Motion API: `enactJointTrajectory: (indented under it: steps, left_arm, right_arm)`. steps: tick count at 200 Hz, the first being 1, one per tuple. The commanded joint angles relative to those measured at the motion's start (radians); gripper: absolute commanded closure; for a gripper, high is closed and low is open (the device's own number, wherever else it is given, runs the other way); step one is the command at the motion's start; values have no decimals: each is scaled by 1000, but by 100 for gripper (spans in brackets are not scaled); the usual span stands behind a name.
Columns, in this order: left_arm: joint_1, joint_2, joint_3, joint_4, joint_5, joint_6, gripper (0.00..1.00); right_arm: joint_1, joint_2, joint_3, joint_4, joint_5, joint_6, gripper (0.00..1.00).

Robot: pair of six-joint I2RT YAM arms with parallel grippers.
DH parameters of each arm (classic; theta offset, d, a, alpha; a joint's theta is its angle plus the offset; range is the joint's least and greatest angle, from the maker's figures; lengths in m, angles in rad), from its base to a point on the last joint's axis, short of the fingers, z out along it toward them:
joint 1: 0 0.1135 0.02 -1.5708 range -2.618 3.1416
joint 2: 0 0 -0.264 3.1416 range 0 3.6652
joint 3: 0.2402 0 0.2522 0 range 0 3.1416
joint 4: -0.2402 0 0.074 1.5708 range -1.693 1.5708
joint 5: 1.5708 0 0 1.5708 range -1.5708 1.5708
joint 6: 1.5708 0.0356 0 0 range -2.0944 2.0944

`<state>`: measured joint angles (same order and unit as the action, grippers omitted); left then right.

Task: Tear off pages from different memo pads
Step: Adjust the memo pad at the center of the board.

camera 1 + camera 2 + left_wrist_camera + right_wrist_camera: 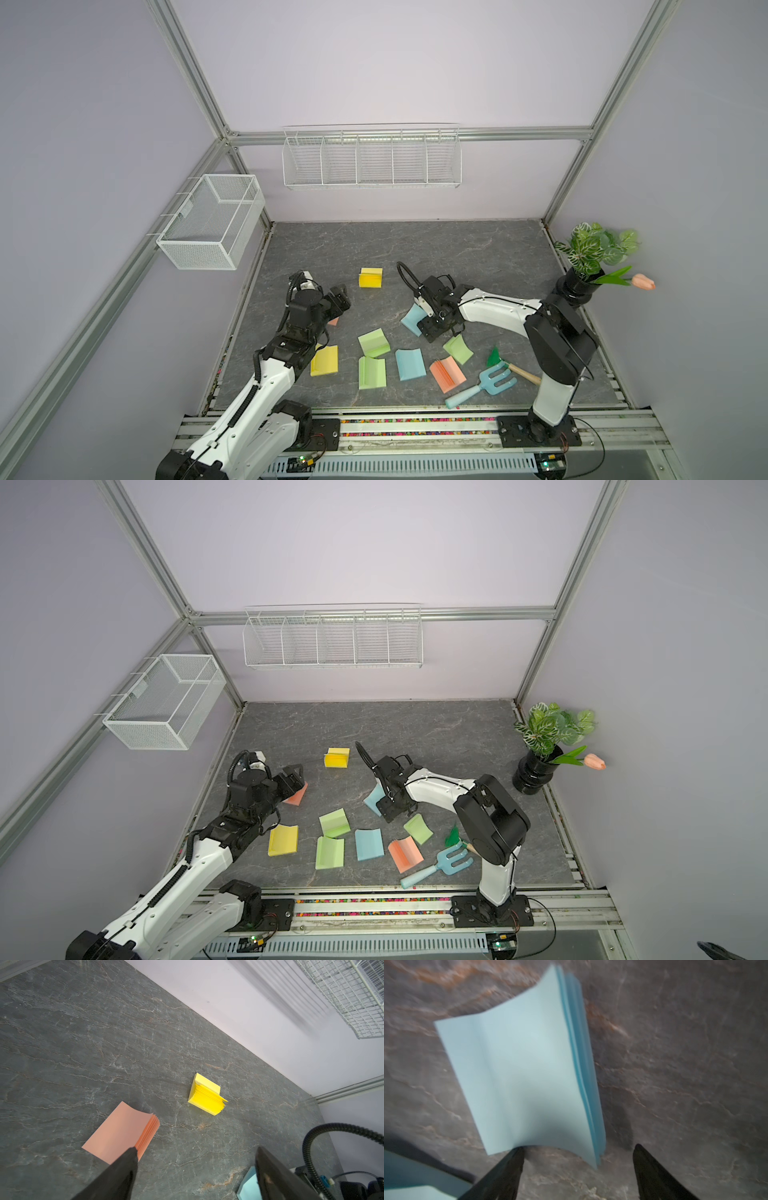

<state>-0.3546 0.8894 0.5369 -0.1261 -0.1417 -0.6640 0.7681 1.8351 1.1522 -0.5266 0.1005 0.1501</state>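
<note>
Upper left in a top view: white mesh basket (pixel 208 224), hung on the side rail. Upper middle, on the back wall: wire rack (pixel 372 160), split into five compartments. Right edge: black vase (pixel 577 286), holding a leafy plant (pixel 594 247) and a pink tulip (pixel 643 281) leaning out to the right.

Nine pads on the grey tabletop (pixel 457 249), all in the lower middle of both top views. Farthest back, alone: yellow pad (pixel 370 277), sheets fanned open at one edge.

Lower left of the left wrist view: salmon pad (pixel 120 1132), lying flat, top sheet curled up along one side. Left gripper (pixel 196 1149) spread wide, holding nothing. One fingertip (pixel 133 1153) overlaps the salmon pad's corner in view, but is well above it.

Centre of the right wrist view: blue pad (pixel 525 1068), blurred, top sheet bowed, darker sheet edges showing down one side. Right gripper (pixel 578 1147) likewise spread wide, gripping nothing. One fingertip (pixel 519 1153) at the pad's near edge, its partner off to the side.

Nearer the bottom of the top views, in a loose row: second yellow pad (pixel 324 360), three green pads (pixel 373 343), second blue pad (pixel 410 364), second salmon pad (pixel 447 374), most with curled tops. Just right of these: blue garden fork (pixel 484 384).
</note>
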Motion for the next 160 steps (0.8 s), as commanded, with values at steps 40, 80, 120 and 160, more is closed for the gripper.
enactJointTrajectory:
  steps: [40, 80, 120, 160]
  left_arm:
    - [-3, 95, 73, 21, 139, 29, 26]
    - [-25, 256, 96, 144, 373, 10, 40]
    - [-186, 468, 185, 156, 420, -27, 50]
    - [-280, 640, 247, 165, 439, -71, 62]
  right_arm:
    - [-6, -89, -7, 183, 35, 178, 19]
    - [-128, -290, -152, 231, -43, 217, 22]
    - [-237, -394, -213, 207, -154, 196, 24]
    - [-291, -394, -267, 283, -261, 221, 30]
